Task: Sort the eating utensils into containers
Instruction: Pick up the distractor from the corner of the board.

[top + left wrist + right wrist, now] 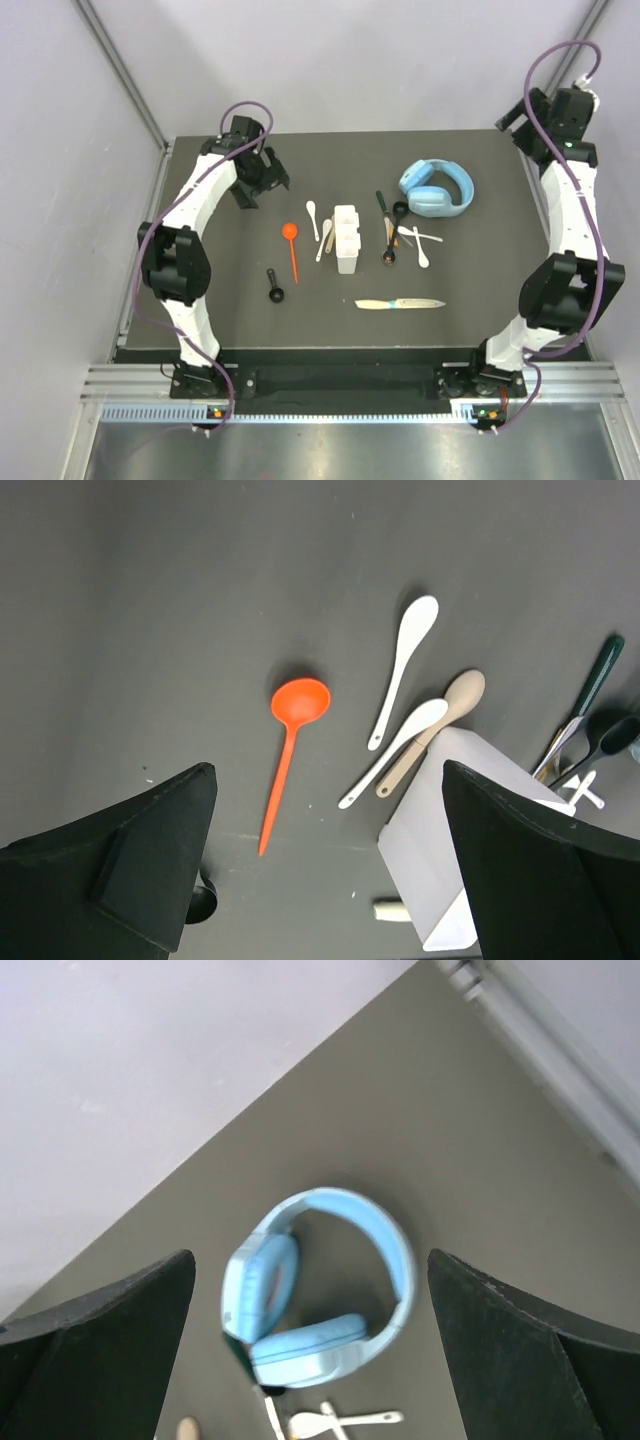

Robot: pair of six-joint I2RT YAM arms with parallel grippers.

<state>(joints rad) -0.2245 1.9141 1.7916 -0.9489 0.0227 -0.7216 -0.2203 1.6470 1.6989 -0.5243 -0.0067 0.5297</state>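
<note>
The black fingers (130, 870) of the left gripper (327, 780) fill the lower corners of the left wrist view. They are spread wide with nothing between them. Below that gap the orange-red spoon (299, 704) lies on the dark table (150, 610), bowl toward 12 o'clock. At its 3 o'clock lie two white spoons (405, 660) and a beige spoon (445, 712). The beige one runs close alongside one of the white ones, just beside the white caddy (425, 830).

In the top view the caddy stands near the middle of the table, its long side running 12 to 6 o'clock. Taken from the caddy:
- The orange-red spoon is at 9 o'clock.
- A black scoop spoon (274, 286) is at 8 o'clock.
- The knife (400, 303) lies crosswise at 5 o'clock, well apart.
- A dark-handled utensil (384, 208) and crossed white spoons (420, 238) lie near at 3 o'clock.
- The light-blue headphones (437, 187) are at 2 o'clock.

The left gripper hangs over the table at 10 o'clock. The right gripper (520, 115) sits beyond the headphones at the far corner. The right wrist view shows its fingers wide apart and empty.
</note>
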